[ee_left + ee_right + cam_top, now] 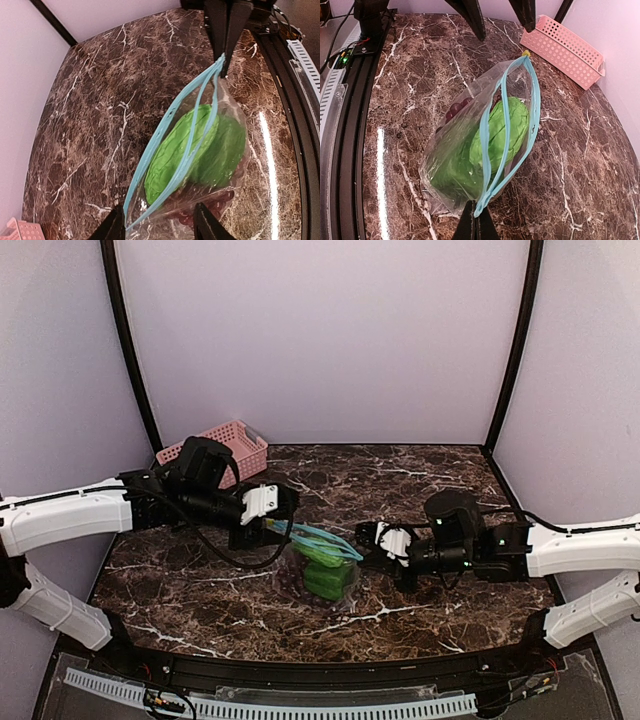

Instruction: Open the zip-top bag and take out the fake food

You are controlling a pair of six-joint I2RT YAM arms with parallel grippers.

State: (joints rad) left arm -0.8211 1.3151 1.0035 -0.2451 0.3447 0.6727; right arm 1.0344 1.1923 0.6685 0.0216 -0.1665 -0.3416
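Three pieces of fake food sit inside the zip-top bag, which lies low over the middle of the marble table. Two green pieces fill most of it, with dark grapes deeper in (only partly seen through the crinkled plastic). Above them the teal zip strip is parted into two bowed lines, so the mouth stands ajar. The right gripper is pinched tight on one end of that strip. At the opposite end the left gripper has its fingers spread, straddling the bag's corner without clamping it. Farther back, at the table's left rear corner, lies a pink slotted basket.
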